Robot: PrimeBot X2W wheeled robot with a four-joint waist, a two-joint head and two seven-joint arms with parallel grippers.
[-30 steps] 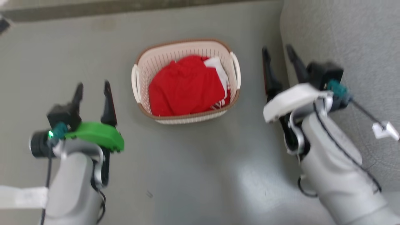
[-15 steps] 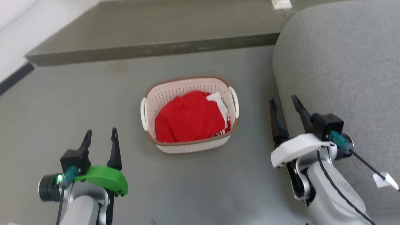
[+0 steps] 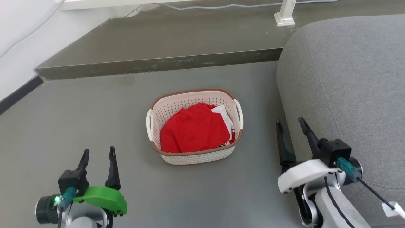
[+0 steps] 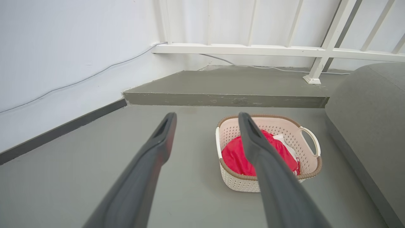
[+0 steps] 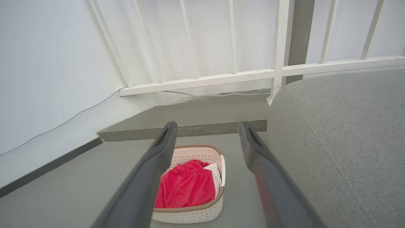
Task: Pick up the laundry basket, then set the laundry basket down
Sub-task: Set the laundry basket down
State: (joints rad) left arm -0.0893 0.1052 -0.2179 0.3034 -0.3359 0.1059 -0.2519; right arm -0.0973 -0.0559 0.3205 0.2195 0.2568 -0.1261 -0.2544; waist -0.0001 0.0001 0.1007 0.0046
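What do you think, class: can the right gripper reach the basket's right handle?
Probably yes. The right gripper is open, and only bare floor lies between it and the handle on the basket. The sofa sits on its other side, out of the way.

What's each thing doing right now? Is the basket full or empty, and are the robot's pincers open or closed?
laundry basket: upright on the floor, clothes inside, nothing gripping it.
red garment: crumpled inside the basket.
white cloth: tucked beside the red garment.
left pincer: open, empty, apart from the basket.
right pincer: open, empty, between the basket and the sofa.
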